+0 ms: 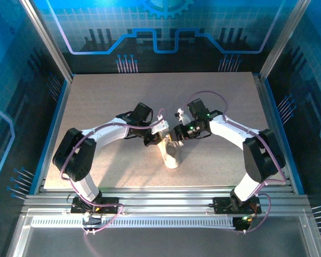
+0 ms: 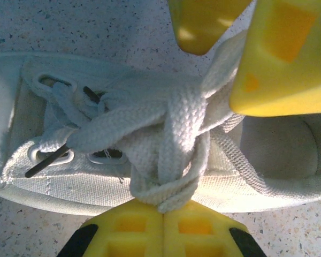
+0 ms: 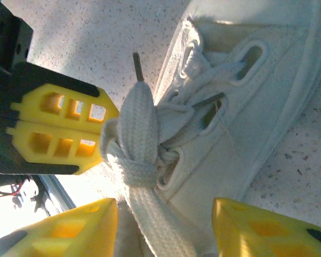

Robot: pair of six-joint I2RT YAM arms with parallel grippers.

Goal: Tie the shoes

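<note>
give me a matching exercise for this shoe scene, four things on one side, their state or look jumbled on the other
Things:
1. left gripper
2. right gripper
3. sneaker
4. table

States:
a. white, lying between the two arms
b. shut on a lace
c. pale and speckled
d. open, with a lace running through the gap

Pairs: 1-b, 2-d, 3-a, 4-c
</note>
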